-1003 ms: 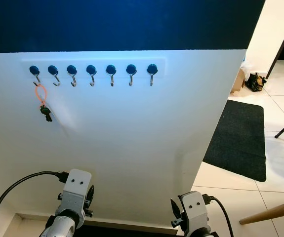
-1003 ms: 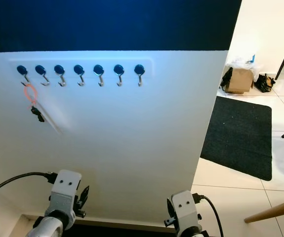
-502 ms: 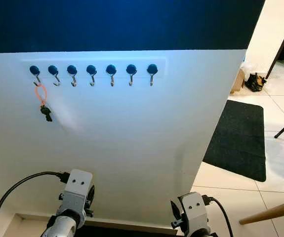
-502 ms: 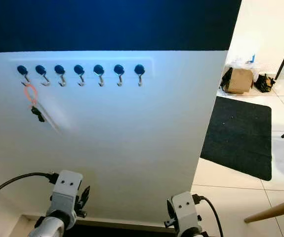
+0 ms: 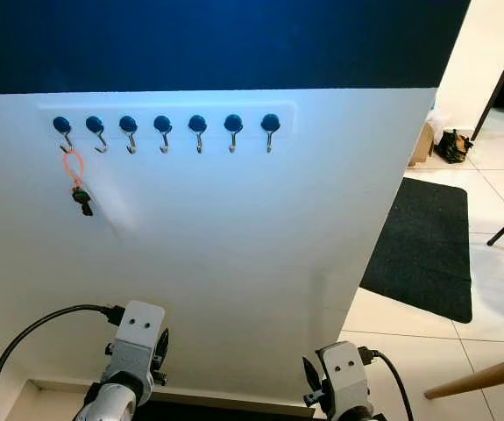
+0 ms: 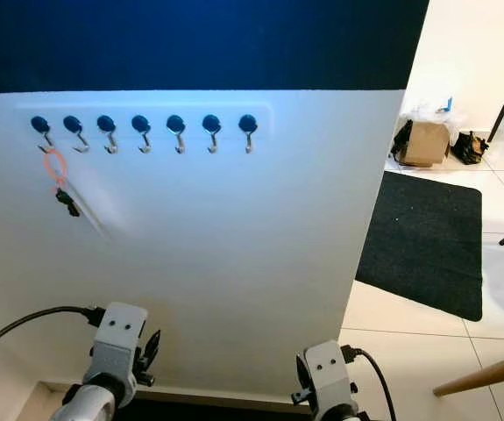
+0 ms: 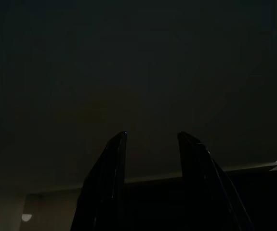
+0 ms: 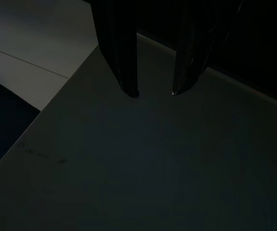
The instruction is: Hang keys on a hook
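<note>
Left eye view: a white rail in the upper left of the frame carries seven blue-capped hooks in one row. One set of keys hangs by an orange loop from the leftmost hook; the other six hooks are bare. The rail sits on a white wall with a dark blue band across the top. Two silver arms rise from the bottom edge, the left arm at lower left with a black cable, the right arm at lower centre. The keys are high above both and well apart from them. At the right, pale floor tiles bear one black mat.

Right eye view: the same scene, with one cardboard box at the upper right beyond the mat, and a wooden pole at the lower right corner.

Left wrist view: very dark. The left gripper shows two black fingers standing apart with nothing between them, pointed at a dim flat surface.

Right wrist view: dim. The right gripper shows two black fingers parted and holding nothing, in front of the shadowed white wall.
</note>
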### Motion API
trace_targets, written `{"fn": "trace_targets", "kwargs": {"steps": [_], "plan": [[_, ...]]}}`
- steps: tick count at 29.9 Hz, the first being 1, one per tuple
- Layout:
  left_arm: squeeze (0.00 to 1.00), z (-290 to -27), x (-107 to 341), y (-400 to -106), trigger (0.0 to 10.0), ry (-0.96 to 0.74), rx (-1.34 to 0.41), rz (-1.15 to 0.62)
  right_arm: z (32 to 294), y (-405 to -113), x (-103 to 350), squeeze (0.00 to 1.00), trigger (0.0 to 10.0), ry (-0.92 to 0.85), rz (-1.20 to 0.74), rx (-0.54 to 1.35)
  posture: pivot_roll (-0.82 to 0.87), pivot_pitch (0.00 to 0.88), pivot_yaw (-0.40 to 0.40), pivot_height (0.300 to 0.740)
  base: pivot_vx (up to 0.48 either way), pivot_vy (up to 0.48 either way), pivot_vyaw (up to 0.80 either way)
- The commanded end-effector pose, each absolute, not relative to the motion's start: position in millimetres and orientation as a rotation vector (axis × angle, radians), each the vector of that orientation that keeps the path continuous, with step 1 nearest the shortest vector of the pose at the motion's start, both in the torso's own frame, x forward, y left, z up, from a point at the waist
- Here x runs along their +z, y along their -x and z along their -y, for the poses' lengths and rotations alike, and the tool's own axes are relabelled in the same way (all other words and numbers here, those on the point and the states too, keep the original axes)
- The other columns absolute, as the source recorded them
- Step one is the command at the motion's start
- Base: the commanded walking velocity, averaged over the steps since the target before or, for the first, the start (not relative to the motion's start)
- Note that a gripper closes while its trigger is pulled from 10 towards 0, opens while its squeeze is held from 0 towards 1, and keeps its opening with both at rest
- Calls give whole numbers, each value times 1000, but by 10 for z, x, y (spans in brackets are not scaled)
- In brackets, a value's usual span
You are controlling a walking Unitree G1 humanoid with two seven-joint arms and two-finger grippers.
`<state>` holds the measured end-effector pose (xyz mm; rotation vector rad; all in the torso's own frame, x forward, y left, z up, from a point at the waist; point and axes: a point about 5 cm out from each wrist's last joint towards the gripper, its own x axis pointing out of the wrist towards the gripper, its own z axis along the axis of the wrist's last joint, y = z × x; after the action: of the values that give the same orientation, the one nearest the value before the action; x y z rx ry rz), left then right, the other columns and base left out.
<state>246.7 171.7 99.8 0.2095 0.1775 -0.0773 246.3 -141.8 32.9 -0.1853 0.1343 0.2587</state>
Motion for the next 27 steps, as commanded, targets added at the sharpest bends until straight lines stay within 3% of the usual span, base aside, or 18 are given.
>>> {"fn": "trace_targets", "kwargs": {"steps": [1,16,27], "plan": [[0,-1687,922,-2440,10000,-212,-87,-204,1404,-2430,282,0,10000,171,-153,265,97,167,75,740,0,-401,-525],[0,-1681,926,-2443,10000,-208,-84,-203,1402,-2429,284,0,10000,168,-154,265,96,170,74,740,0,-366,-778],[0,-1680,925,-2452,10000,-206,-82,-204,1396,-2420,275,0,10000,165,-157,265,96,172,74,740,0,-114,-790]]}}
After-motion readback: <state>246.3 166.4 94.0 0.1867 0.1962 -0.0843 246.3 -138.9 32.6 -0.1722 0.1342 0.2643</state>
